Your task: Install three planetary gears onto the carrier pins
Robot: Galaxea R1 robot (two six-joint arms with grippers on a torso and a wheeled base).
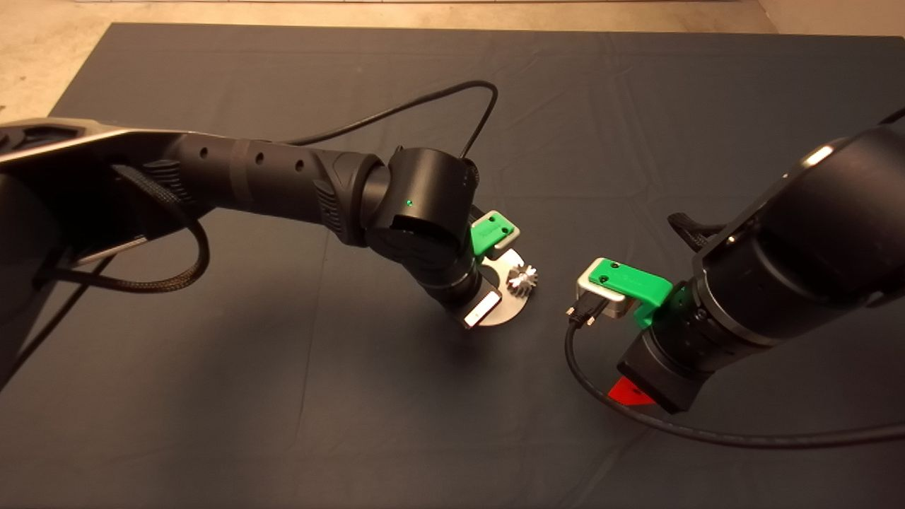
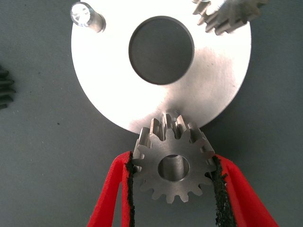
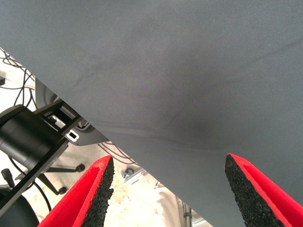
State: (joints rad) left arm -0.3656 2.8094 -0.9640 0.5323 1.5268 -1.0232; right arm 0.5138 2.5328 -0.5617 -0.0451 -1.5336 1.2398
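1. Take the silver disc [image 2: 113, 87] as your landmark: it lies flat on the dark mat [image 1: 283, 396], near the mat's middle.
2. Your left gripper [image 2: 173, 177] hangs directly over the disc's rim, and its black pads [image 2: 129, 182] pinch a steel gear [image 2: 173, 163] from both sides.
3. That pinched gear sits right at the disc's edge, over a peg [image 2: 171, 116] whose top just shows behind its teeth. You cannot tell whether the gear is already seated on the peg.
4. A second gear [image 1: 522, 277] sits on the disc, on the side facing the right arm.
5. A bare peg [image 2: 86, 16] stands upright on the disc with nothing on it.
6. Some dark teeth [image 2: 5, 92] show on the mat just off the disc; what they belong to is unclear.
7. Your right gripper [image 3: 165, 189] hovers over bare mat well apart from the disc, its fingers [image 3: 97, 189] spread wide and holding nothing.
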